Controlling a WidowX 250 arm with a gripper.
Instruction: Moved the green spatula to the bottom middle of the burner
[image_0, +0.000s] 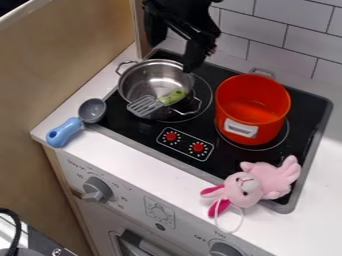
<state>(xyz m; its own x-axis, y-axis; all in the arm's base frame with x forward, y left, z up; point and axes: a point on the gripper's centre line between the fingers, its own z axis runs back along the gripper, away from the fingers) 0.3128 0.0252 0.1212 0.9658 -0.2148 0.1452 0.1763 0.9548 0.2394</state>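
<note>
The step in hand looks to be picking up the green spatula (175, 97), which leans over the near side of the steel pot (139, 78), its slotted head at the rim and its handle angled toward the pot's right side. The tool (174, 55) hangs above the back of the pot, its fingers spread apart with nothing between them. It would do well to come down over the green handle, closing across its narrow width and clear of the looped pot handle (193, 107). Lifting straight up before moving toward the front of the stove should keep the slotted head from catching the rim and tugging the pot. The arm's upper part is cut off at the top edge, and I can't tell exactly where the spatula touches the pot.
</note>
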